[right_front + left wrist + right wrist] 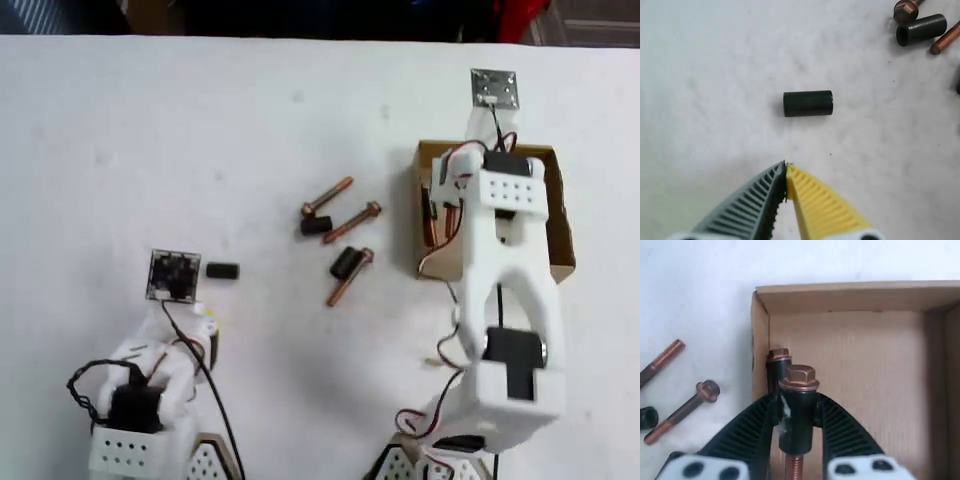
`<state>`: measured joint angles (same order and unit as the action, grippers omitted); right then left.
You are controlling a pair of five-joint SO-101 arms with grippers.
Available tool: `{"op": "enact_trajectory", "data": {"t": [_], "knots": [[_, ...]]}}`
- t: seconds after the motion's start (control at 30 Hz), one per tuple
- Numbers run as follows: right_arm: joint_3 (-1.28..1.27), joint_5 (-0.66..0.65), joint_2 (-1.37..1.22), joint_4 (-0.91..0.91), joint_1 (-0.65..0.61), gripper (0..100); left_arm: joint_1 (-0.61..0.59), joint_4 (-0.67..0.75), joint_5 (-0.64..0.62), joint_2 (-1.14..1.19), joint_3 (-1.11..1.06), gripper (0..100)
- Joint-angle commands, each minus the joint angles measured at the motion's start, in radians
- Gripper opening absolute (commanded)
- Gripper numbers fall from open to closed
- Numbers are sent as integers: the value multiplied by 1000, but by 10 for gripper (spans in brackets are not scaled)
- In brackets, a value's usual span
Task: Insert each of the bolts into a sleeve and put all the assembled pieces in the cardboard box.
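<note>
My right gripper (pixel 797 407) is shut on a copper bolt in a black sleeve (pixel 798 400), held over the cardboard box (pixel 850 295) near its side wall. A second assembled piece (pixel 776 362) leans inside against that wall. My left gripper (pixel 786 169) is shut and empty, a short way from a loose black sleeve (pixel 808 103) lying on the table. At the table's middle lie two bare bolts (pixel 328 196) (pixel 352 222), another loose sleeve (pixel 315 226) and a third bolt (pixel 338 288) with a sleeve (pixel 345 262) at its head end.
The white table (pixel 150 130) spreads wide to the left and back. The right arm's body (pixel 505 300) stretches from the front edge to the box. The left arm's wrist camera (pixel 170 275) sits just left of the lone sleeve.
</note>
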<state>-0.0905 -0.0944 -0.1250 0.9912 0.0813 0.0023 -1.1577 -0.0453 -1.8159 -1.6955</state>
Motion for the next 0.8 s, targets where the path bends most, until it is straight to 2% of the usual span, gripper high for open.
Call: {"op": "enact_trajectory", "data": {"t": [0.0, 0.47, 0.77], "knots": [[143, -12, -58, -4, 16, 18, -4, -5, -11, -8, 3, 24], [385, -12, -397, -4, 31, 18, -4, -5, -11, -8, 3, 24], [420, -12, -443, -2, 30, 19, -5, -5, -11, -8, 3, 24]]}}
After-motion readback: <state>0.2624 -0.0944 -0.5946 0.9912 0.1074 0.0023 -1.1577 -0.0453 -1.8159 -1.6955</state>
